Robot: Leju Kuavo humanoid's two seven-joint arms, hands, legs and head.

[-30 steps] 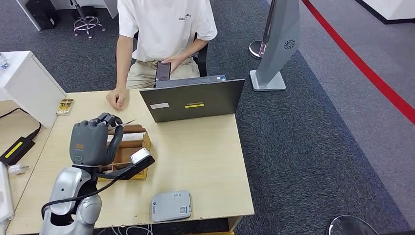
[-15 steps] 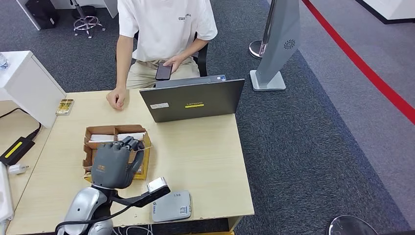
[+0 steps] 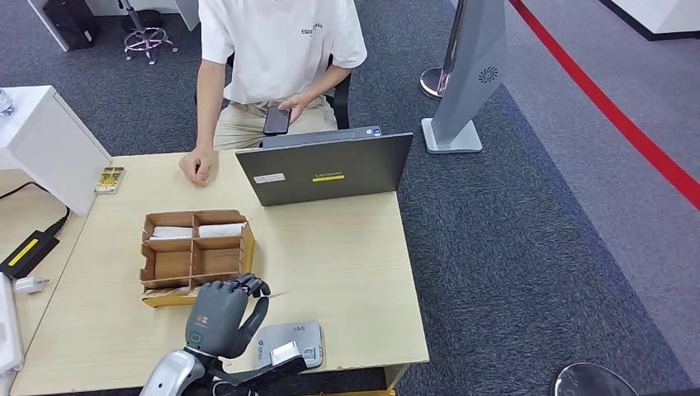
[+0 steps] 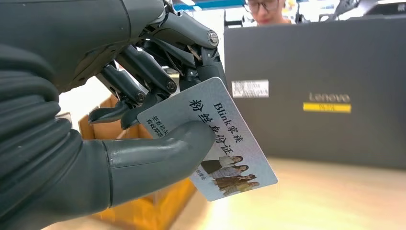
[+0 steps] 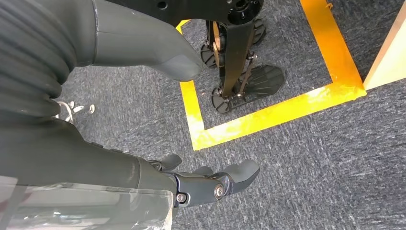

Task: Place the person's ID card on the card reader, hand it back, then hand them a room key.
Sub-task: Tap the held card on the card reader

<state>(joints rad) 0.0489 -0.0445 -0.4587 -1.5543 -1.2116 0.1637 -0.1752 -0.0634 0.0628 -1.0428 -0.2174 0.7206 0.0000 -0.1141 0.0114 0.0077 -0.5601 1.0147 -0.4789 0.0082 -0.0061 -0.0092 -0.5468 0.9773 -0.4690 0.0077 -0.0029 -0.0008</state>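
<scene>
Left arm [image 3: 169,373] is coming up from the bottom edge of the head view, forearm angling forward and a little right, silver casing showing at the wrist. Left hand [image 3: 221,307] is sitting back-up, fingers pointing away from the body. In the left wrist view that hand [image 4: 119,120] is pinching the ID card [image 4: 210,136]: thumb [image 4: 158,155] pressing flat on the printed face, dark fingertips [image 4: 206,67] bearing on the far side near the top edge, remaining fingers curling in behind it. Right hand [image 5: 143,115] is hanging low over the floor, thumb and fingers apart, holding nothing.
</scene>
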